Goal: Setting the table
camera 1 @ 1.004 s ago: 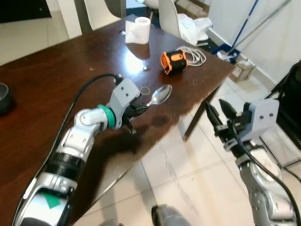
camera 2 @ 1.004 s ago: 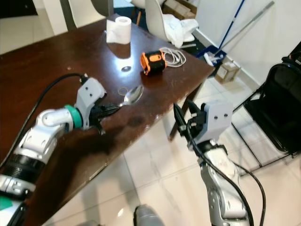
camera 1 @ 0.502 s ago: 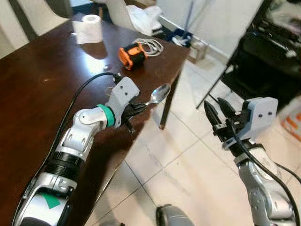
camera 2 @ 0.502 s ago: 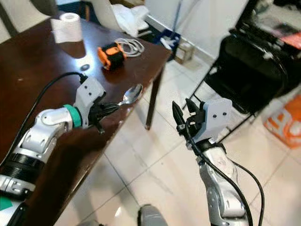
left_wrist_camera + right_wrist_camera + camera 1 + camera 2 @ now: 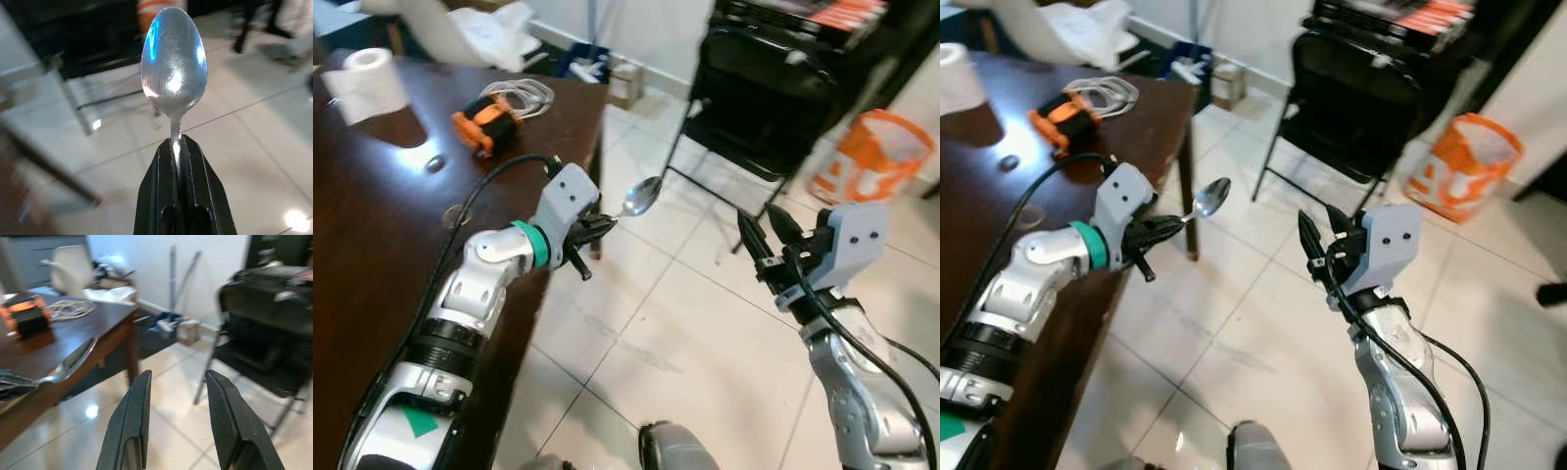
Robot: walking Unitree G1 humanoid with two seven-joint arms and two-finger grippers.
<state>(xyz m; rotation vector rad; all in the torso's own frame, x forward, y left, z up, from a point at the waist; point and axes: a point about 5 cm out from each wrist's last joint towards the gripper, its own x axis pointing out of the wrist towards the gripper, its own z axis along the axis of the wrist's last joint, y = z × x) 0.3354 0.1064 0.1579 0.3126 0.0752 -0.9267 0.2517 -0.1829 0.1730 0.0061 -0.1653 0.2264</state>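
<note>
Steel teaspoon (image 5: 639,197) stays clamped in our left hand (image 5: 594,228), now past the dark wooden worktop (image 5: 372,186) edge over floor tiles; our right hand (image 5: 763,233) hangs apart. We are turning away, so placement awaits.

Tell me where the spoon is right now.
The spoon is clamped by its handle in the left tool, bowl pointing out past the edge of the table over the tiled floor, toward the black chair.
</note>
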